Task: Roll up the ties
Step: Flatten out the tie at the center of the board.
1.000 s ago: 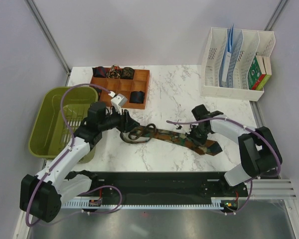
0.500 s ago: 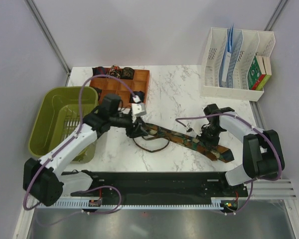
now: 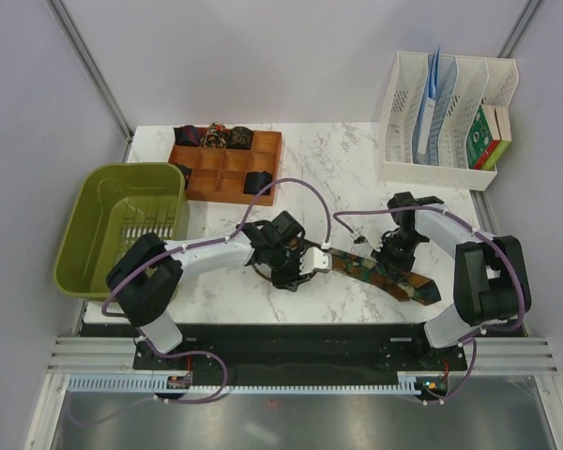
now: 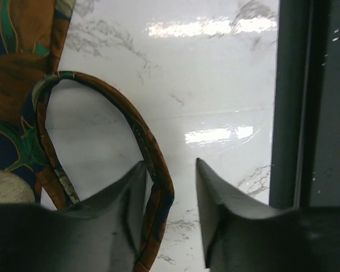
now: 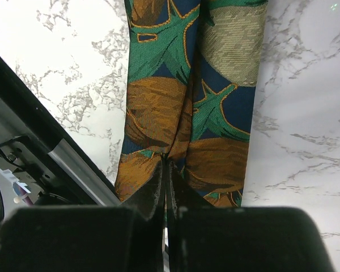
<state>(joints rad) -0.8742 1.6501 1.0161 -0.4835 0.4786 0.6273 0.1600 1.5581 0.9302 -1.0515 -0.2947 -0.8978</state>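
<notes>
One patterned tie (image 3: 380,274), brown with orange and green, lies on the marble table (image 3: 338,178) at the front middle. My left gripper (image 3: 302,267) is at its narrow end. In the left wrist view the jaws (image 4: 170,167) stand apart, and a loop of the narrow strip (image 4: 130,122) runs between them against the left finger. My right gripper (image 3: 394,251) is over the wide end. In the right wrist view it (image 5: 169,164) is shut, pinching a fold of the tie (image 5: 158,107).
A wooden compartment tray (image 3: 227,169) at the back left holds several rolled ties, one of them (image 3: 258,183) at its front right. A green basket (image 3: 122,225) stands at the left. A white file rack (image 3: 446,117) stands at the back right.
My left arm has swung right and toward the front, reaching down open to the tie's narrow end. My right gripper has shifted slightly right with the wide end.
</notes>
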